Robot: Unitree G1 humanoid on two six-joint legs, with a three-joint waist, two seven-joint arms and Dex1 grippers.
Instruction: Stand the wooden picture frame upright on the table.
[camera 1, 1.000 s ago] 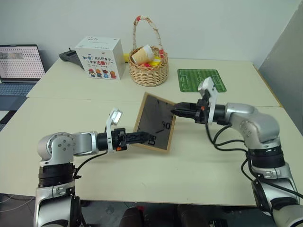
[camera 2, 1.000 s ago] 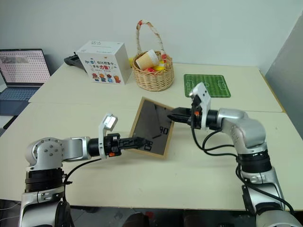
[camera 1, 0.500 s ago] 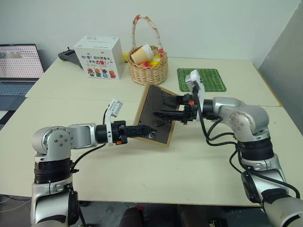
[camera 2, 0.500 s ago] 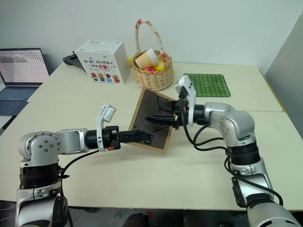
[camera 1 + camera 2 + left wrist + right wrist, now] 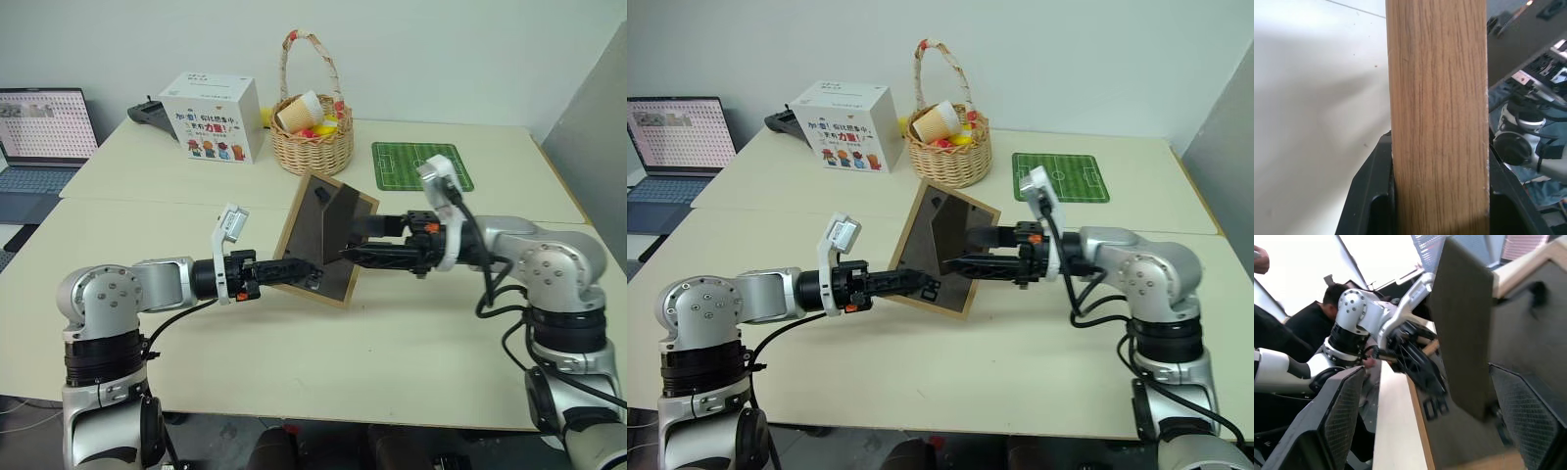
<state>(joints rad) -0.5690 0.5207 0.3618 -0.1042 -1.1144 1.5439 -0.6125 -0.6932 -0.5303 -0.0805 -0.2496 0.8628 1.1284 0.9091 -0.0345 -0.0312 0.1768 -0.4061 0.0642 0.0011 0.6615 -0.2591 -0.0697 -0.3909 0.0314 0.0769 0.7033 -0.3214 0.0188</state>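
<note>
Left eye view: the frame [image 5: 323,238] is held tilted just above the bench [image 5: 411,343], its dark back panel facing the robot and its fold-out stand [image 5: 345,213] swung partly off the back. The left end effector [image 5: 302,270] is clamped tight on the frame's left wooden edge; in the left wrist view the two black fingers [image 5: 1371,196] pinch the wood rail from both sides. The right end effector [image 5: 361,243] stands wide, its fingers spread on either side of the stand and holding nothing. The frame looks light and stiff, its wood rail giving a firm, non-slip hold, while the front is likely glazed and would not like a knock; the stand is thin and hinged, so it is best pulled by its free edge, gently. The bench is pale, smooth and plain, probably slick enough for the frame's feet to slide when set down. Well behind sit a basket [image 5: 312,147], a white box [image 5: 209,118], a green mat [image 5: 421,164] and a laptop [image 5: 39,137] by a bare wall.
</note>
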